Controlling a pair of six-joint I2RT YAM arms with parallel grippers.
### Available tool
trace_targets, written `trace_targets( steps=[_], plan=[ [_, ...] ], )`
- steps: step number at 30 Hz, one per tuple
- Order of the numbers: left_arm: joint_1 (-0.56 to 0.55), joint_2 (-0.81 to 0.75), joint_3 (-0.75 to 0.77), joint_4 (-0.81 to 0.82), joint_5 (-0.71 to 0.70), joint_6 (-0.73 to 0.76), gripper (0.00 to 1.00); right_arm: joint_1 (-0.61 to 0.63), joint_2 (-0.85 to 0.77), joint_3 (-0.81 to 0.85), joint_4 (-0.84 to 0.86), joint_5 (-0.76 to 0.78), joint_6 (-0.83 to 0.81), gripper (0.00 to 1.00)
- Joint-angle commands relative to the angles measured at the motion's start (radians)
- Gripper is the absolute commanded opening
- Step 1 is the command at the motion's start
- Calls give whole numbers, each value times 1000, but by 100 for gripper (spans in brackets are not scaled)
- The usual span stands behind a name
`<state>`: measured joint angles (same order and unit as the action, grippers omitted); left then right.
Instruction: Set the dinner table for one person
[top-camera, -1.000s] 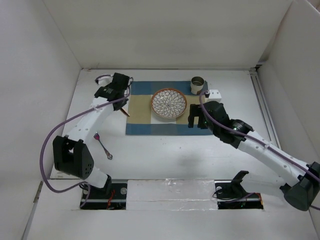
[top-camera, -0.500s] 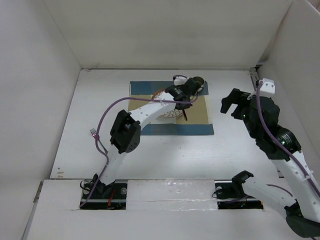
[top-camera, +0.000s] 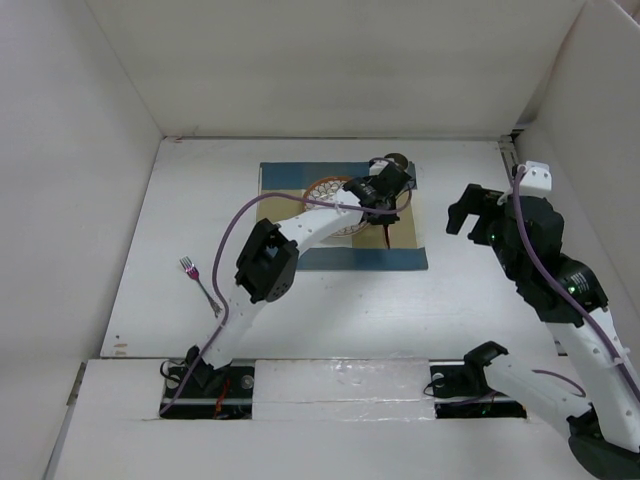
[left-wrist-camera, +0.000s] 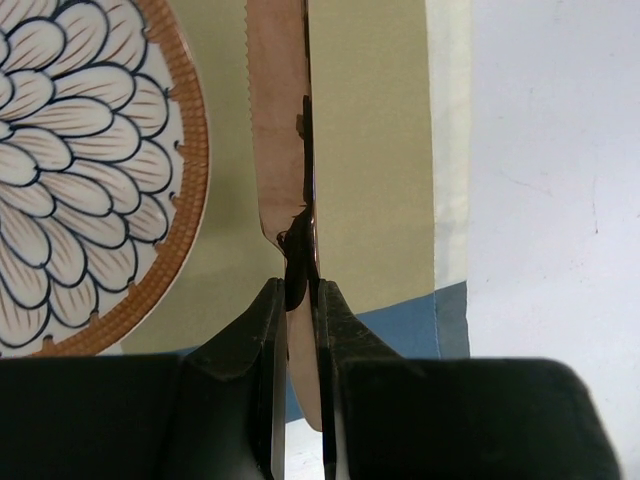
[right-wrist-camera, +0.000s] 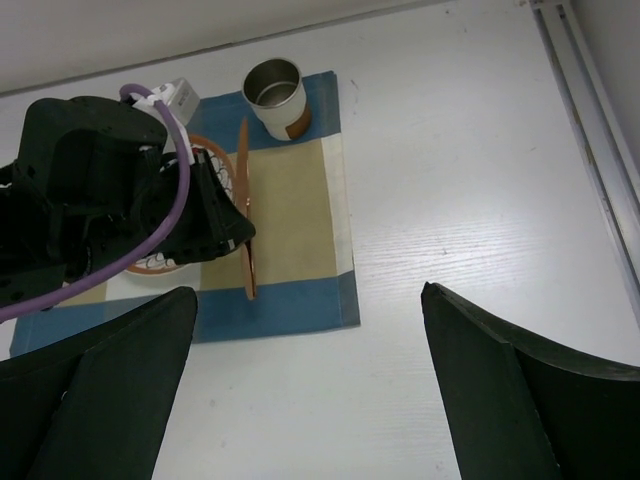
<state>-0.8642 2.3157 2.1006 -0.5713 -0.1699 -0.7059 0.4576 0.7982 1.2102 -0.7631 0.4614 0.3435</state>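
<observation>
Left gripper (top-camera: 384, 200) first: from the top camera we are seeing it reaching over the checked placemat (top-camera: 340, 260), closed tight on a copper-coloured knife (top-camera: 388, 232) just right of the plate (top-camera: 325, 190). A metal cup (top-camera: 398, 160) is standing at the mat's far right corner, partly hidden by the arm. The right gripper (top-camera: 468, 210) is hovering over the dinner table (top-camera: 300, 320) beside the mat's right edge, jaws spread wide and holding nothing. A fork (top-camera: 200, 283) is lying on the white top, well apart to the left.

Through the left wrist camera we are watching the fingers (left-wrist-camera: 262, 340) pinching the knife, its serrated blade running along the beige band beside the plate's blue petal pattern and orange-brown rim. Whether the knife is touching the mat, we cannot tell.

Through the right wrist camera we are seeing that gripper's fingers (right-wrist-camera: 100, 390) standing far apart with only white tabletop between them.
</observation>
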Motion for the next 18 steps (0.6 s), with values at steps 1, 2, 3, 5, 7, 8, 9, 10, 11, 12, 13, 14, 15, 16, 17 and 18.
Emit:
trace_targets(
  steps=[1, 2, 3, 5, 7, 8, 9, 10, 11, 12, 13, 14, 15, 16, 17, 18],
  plan=[
    [-6, 16, 79, 30, 35, 72, 0, -5, -8, 15, -1, -18, -20, 100],
    [-6, 31, 79, 30, 50, 72, 0, -5, -8, 15, -1, -27, -20, 100],
    [-6, 31, 79, 30, 59, 72, 0, -5, -8, 6, -1, -27, -20, 100],
    [-6, 42, 79, 42, 84, 82, 0, -5, -8, 6, 8, -27, -20, 100],
    [-6, 53, 79, 51, 93, 72, 0, -5, -8, 6, 8, -27, -20, 100],
    [-6, 53, 88, 63, 110, 72, 0, -5, -8, 6, 8, -27, -20, 100],
    [-6, 63, 88, 64, 121, 72, 0, -5, -8, 6, 8, -27, -20, 100],
    [-6, 73, 88, 77, 121, 59, 0, -5, -8, 6, 8, -27, -20, 100],
    [-6, 73, 98, 89, 145, 59, 0, -5, -8, 6, 8, -27, -20, 100],
    [-6, 83, 107, 90, 145, 59, 0, -5, -8, 6, 8, -27, -20, 100],
    [-6, 103, 119, 90, 155, 59, 0, -5, -8, 6, 8, -27, -20, 100],
    [-6, 112, 131, 90, 155, 59, 0, -5, -8, 6, 8, -27, -20, 100],
    [-6, 113, 150, 90, 165, 59, 0, -5, -8, 6, 8, -27, -20, 100],
    [-6, 126, 150, 90, 165, 49, 0, -5, -8, 6, 8, -27, -20, 100],
    [-6, 126, 150, 90, 165, 49, 0, -5, -8, -3, 8, -27, -20, 100],
    [-6, 126, 150, 90, 174, 37, 0, -5, -8, -3, 8, -27, -20, 100]
  ],
)
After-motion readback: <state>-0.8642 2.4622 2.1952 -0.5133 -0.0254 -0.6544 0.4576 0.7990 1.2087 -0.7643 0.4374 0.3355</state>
